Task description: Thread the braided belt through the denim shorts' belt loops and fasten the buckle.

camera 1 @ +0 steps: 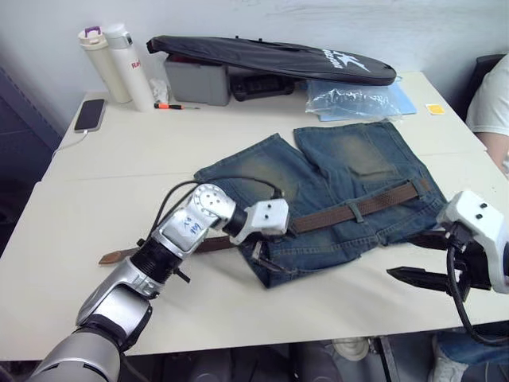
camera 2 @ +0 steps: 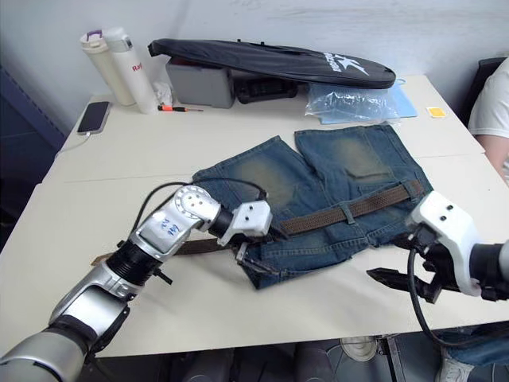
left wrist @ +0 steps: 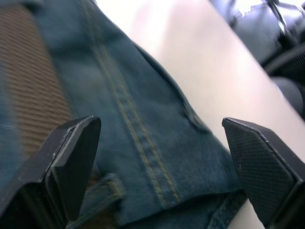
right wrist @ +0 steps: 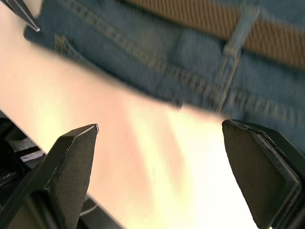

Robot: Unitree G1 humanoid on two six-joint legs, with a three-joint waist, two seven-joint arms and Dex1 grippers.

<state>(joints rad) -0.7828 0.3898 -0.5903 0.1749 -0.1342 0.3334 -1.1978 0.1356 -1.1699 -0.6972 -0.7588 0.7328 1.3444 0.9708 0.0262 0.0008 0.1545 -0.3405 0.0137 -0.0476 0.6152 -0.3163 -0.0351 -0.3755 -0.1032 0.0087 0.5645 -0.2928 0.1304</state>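
The denim shorts [camera 1: 334, 171] lie flat mid-table, waistband toward me. The braided belt [camera 1: 342, 213] runs along the waistband under a belt loop [camera 1: 358, 211]. Its brown end [camera 1: 115, 255] trails onto the table at the left. I cannot make out the buckle. My left gripper [camera 1: 265, 259] is open over the waistband's left corner, with denim [left wrist: 143, 143] between its fingers and the belt [left wrist: 28, 86] beside one finger. My right gripper [camera 1: 421, 259] is open above bare table just in front of the waistband's right part, facing a belt loop [right wrist: 238, 36].
At the back are a black racket bag [camera 1: 270, 56] over a grey box [camera 1: 195, 79], two bottles [camera 1: 119, 64], a phone [camera 1: 90, 114], a plastic bag [camera 1: 354, 99] and a yellow note [camera 1: 434, 108]. A person in white [camera 1: 493, 103] sits at the right edge.
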